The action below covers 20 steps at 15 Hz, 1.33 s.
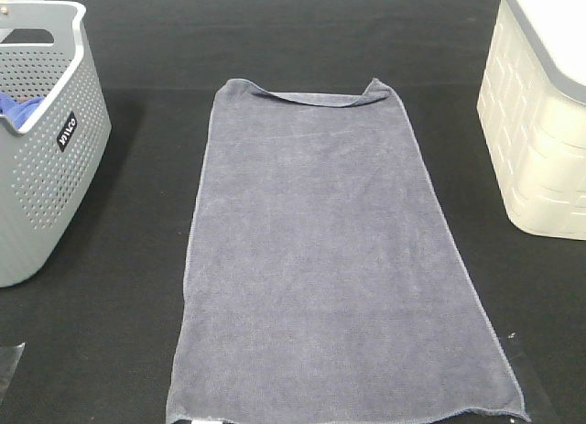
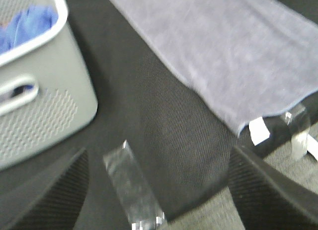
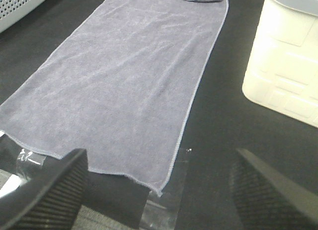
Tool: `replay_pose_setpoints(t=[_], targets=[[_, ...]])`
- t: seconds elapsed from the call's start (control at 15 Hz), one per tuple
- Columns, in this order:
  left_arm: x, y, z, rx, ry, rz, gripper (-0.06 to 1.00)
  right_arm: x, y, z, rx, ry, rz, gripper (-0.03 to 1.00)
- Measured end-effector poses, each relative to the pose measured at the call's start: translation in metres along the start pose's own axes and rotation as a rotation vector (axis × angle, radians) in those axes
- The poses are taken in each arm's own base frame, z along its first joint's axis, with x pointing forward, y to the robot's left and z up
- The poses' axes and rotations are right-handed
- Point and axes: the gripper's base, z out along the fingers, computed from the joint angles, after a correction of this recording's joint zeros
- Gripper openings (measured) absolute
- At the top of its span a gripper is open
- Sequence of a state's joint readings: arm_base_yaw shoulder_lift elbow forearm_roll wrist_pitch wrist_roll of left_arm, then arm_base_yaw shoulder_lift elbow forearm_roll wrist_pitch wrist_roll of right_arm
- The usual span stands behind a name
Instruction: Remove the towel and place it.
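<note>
The towel (image 1: pixel 334 268), a long rectangle of slate grey-purple terry cloth with a stitched hem, is lying flat in the middle of the black woven surface (image 1: pixel 137 287), its far edge curling over in a narrow fold with the two far corners sticking up slightly. To the left of it a grey perforated plastic basket (image 1: pixel 46 177) with a white rim and a small black label is standing apart from the cloth, and a brighter blue cloth bundle (image 1: pixel 16 111) is showing inside it. To the right, also clear of the towel, a cream plastic bin (image 1: pixel 540 140) with moulded panels and a grey lid is sitting at the surface's edge. Nothing is lying on top of the towel. The left wrist view is showing a small white tag (image 2: pixel 259 130) at the towel's near corner and strips of clear tape (image 2: pixel 133 190) stuck to the surface, details barely seen from the high camera. The right wrist view is giving the hem stitching and another clear tape patch (image 3: pixel 161 205). The left gripper (image 2: pixel 159 195) and right gripper (image 3: pixel 159 190) are out of the high view; in each wrist view the ribbed black fingers (image 2: pixel 49 195) (image 3: pixel 47 192) are standing wide apart, holding nothing.
</note>
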<state>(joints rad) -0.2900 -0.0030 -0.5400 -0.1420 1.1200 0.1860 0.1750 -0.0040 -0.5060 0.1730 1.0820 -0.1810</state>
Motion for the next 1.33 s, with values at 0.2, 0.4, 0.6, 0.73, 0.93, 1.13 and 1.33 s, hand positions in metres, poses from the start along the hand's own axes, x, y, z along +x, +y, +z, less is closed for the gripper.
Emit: replay_pose_setpoints(t=[0.2,0.4,0.6,0.73,0.93,1.13,1.33], targets=[[0.0003,-0.0009,0.0059,0.014,-0.03,0.001,0.74,-0.0008,-0.0002,0.0002,0.002,-0.01,-0.003,0.74],[-0.0006,-0.001,0.0064,0.016,-0.041,0.0,0.74,-0.0005,-0.0003,0.0007,0.003,-0.008,-0.012,0.74],[-0.0006,-0.001,0.0064,0.016,-0.041,0.0,0.74,-0.0005,-0.0003,0.0007,0.003,-0.008,-0.012,0.74],[-0.0006,-0.001,0.0064,0.016,-0.041,0.0,0.74,-0.0005,-0.0003,0.0007,0.003,-0.008,-0.012,0.74],[-0.0006,-0.001,0.0064,0.016,-0.041,0.0,0.74,-0.0005,-0.0003,0.0007,0.003,-0.008,-0.012,0.74],[-0.0012,-0.0014,0.0074,-0.054,-0.038,-0.036,0.74,-0.0011,0.0003,0.0017,0.065,-0.007,0.028,0.74],[-0.0024,-0.0019,0.0097,-0.206,-0.03,-0.111,0.74,-0.0021,0.001,0.0032,0.151,-0.005,0.084,0.74]])
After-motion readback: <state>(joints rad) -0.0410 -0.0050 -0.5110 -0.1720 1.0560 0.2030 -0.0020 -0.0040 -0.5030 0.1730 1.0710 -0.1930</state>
